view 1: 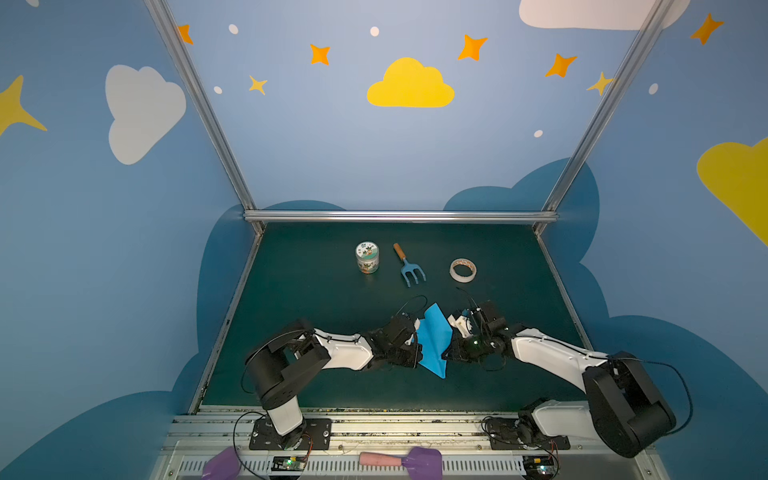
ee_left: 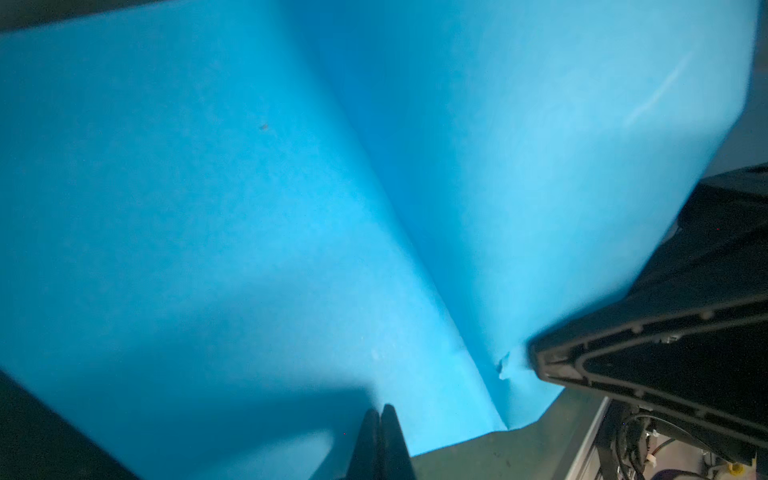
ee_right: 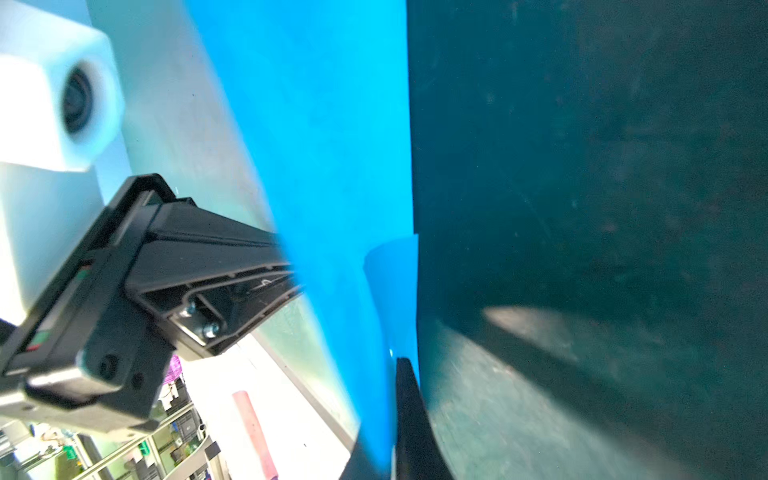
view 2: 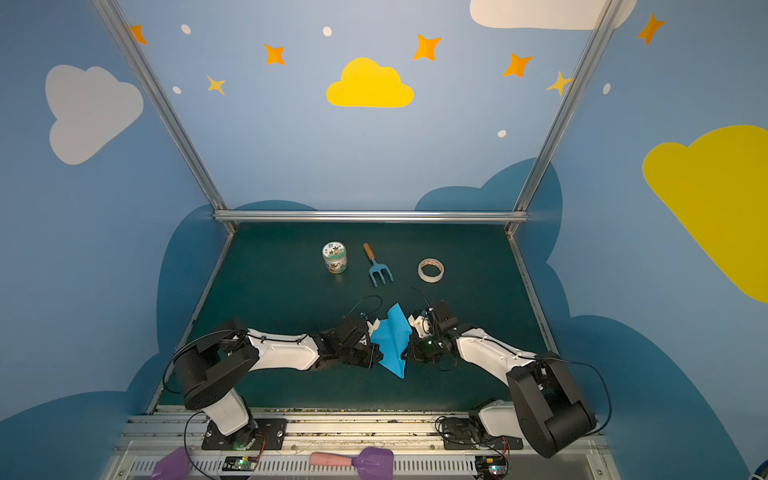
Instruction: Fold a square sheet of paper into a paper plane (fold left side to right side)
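The square sheet of paper (view 1: 434,340) (view 2: 390,343) is sky blue and only partly folded along a centre crease. It is held up between my two grippers at mid-table. My left gripper (view 1: 417,347) (view 2: 376,347) (ee_left: 380,413) is shut at the paper's left edge, and the sheet (ee_left: 249,208) spreads wide beyond its tips. My right gripper (view 1: 449,351) (view 2: 406,353) (ee_right: 392,368) is shut on the right edge, with the paper (ee_right: 324,166) seen edge-on between its fingers. The right gripper's finger (ee_left: 582,361) touches the paper by a small dent.
Behind the paper stand a small printed jar (view 1: 367,257), a blue three-pronged fork (view 1: 409,266) with a wooden handle, and a tape roll (view 1: 463,270). A purple spatula (view 1: 419,459) with a pink handle lies on the front rail. A metal frame bar (view 1: 399,216) bounds the back.
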You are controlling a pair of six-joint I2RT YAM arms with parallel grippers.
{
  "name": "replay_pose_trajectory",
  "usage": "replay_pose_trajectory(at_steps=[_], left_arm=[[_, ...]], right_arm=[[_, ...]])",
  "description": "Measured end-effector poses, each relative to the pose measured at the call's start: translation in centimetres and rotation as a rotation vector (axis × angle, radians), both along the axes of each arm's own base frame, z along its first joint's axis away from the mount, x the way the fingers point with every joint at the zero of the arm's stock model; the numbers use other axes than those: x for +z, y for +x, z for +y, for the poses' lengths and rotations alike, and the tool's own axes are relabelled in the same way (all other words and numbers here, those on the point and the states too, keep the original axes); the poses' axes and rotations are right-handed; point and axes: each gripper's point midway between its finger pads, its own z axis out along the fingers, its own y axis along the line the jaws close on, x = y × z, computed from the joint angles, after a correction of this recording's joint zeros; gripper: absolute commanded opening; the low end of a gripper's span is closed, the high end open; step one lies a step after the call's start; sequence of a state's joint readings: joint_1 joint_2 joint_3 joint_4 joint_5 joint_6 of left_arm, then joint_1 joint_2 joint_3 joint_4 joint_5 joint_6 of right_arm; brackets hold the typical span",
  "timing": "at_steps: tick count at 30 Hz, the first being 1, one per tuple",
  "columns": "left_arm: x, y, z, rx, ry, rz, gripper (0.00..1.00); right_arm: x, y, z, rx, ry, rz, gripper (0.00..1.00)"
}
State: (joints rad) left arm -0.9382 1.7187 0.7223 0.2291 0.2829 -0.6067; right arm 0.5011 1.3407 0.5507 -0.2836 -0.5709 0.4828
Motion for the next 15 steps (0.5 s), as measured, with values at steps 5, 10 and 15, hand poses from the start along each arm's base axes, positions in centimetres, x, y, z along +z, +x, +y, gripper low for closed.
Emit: replay_pose_trajectory(at_steps=[5,10,15], left_arm=[[0.0,0.0,0.0,0.000,0.000,0.000,0.04],[0.0,0.0,0.0,0.000,0.000,0.000,0.04],[0.0,0.0,0.0,-0.001,0.000,0.000,0.04]], right_arm=[[-0.2,0.0,0.4,0.004,0.008,0.006,0.00],[-0.6,-0.1,0.9,0.018,0.008,0.012,0.00],[-1.0,-0.2,1.1,0.027,0.004,0.015,0.01]])
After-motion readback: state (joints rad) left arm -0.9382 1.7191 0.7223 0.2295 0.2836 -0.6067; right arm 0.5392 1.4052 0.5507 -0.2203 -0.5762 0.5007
